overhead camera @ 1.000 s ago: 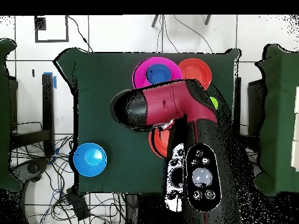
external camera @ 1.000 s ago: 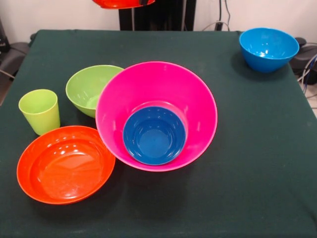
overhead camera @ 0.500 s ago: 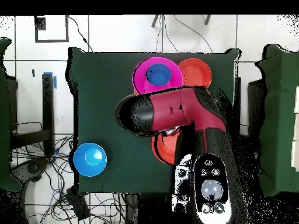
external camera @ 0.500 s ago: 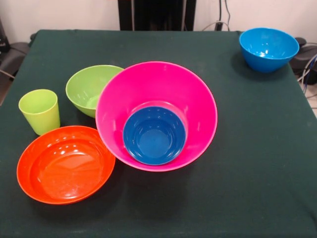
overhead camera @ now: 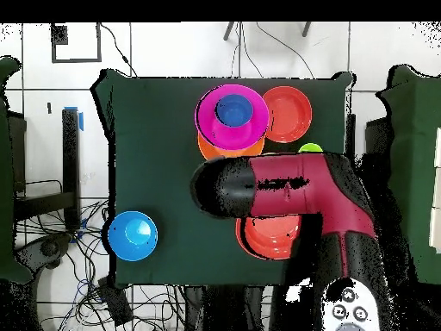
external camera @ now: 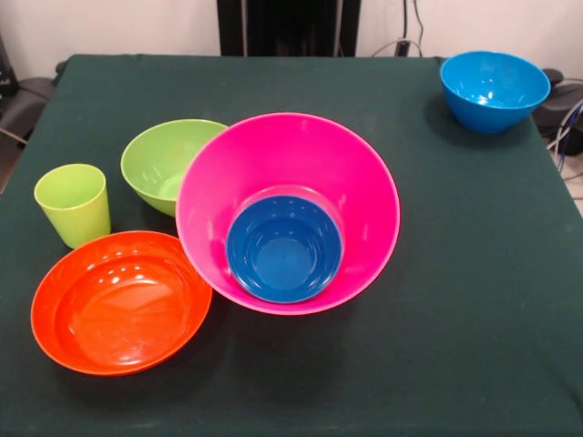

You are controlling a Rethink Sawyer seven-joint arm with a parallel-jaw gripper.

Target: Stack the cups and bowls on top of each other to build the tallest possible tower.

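You're looking at a dark green cloth-covered table (external camera: 474,273), white wall behind it, the black pedestal (external camera: 287,27) at the far edge in the front view. From overhead there's pale tiled floor all around and a tangle of cables (overhead camera: 82,259) by the table's corner.

On the cloth: the big pink bowl (external camera: 355,182) sits tilted toward the front camera with the small dark blue bowl (external camera: 284,248) nested inside it. Overhead shows an orange rim (overhead camera: 211,150) peeking out beneath the pink one, so that's your tower so far. The green bowl (external camera: 159,159) is just behind and beside it, touching its rim in the front view, the lime green cup (external camera: 73,204) stands upright near the table's edge, and a shallow red-orange bowl (external camera: 120,300) lies in front of the cup. The light blue bowl (external camera: 494,89) sits alone at a far corner, well apart.

Versus a second ago: the red-orange bowl that hung at the top of the front view is gone from it. Overhead, the red and black arm (overhead camera: 293,185) has swung back toward the base, and a second red-orange bowl (overhead camera: 271,237) shows beneath it. The claw itself is closed.
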